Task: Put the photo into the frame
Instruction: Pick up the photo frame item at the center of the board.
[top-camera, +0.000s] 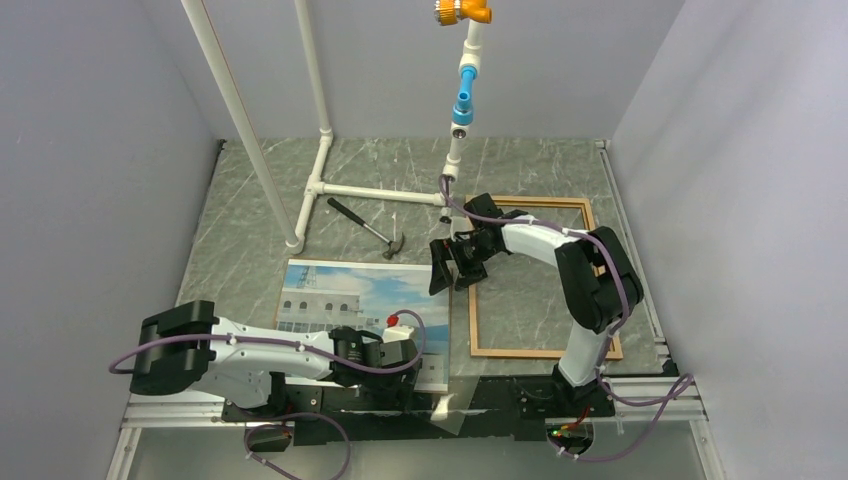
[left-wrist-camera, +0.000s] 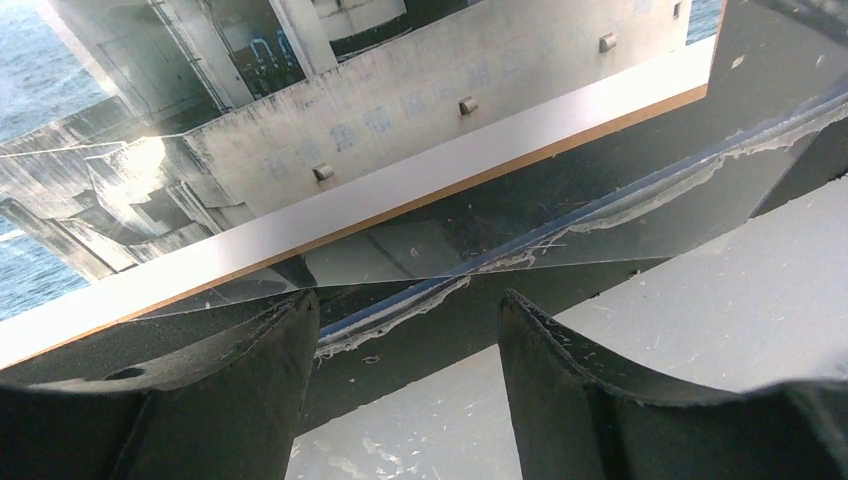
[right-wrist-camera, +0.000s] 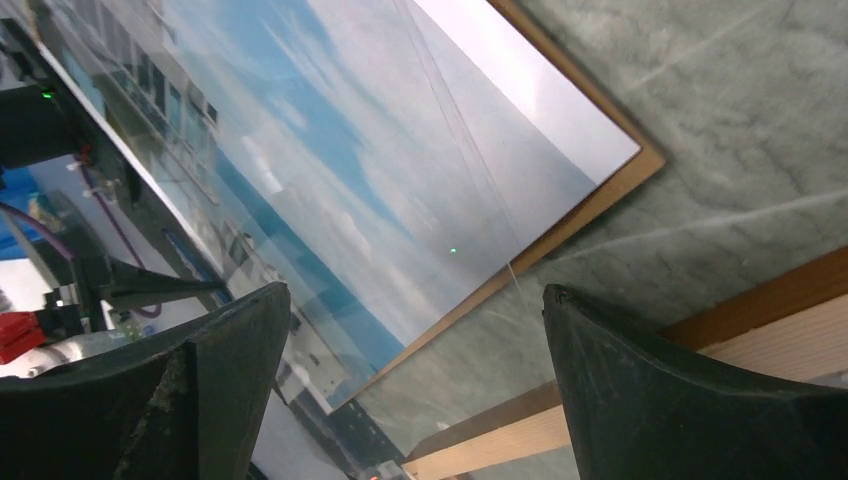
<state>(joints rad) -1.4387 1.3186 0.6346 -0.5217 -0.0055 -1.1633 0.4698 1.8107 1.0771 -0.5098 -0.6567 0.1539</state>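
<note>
The photo, a white building under blue sky, lies face up on the table left of the frame. A thin brown board edge shows under the photo. The orange-brown frame lies flat with bare table inside it, and one of its rails runs between my right fingers. My right gripper hangs open over the gap between the photo's far right corner and the frame. At the photo's near right edge my left gripper is partly open, a clear sheet's edge at its fingertips.
A clear sheet lies over the photo's near right corner, its edge just past my left fingertips. A hammer lies behind the photo. A white pipe stand and a hanging blue-and-orange fitting stand at the back.
</note>
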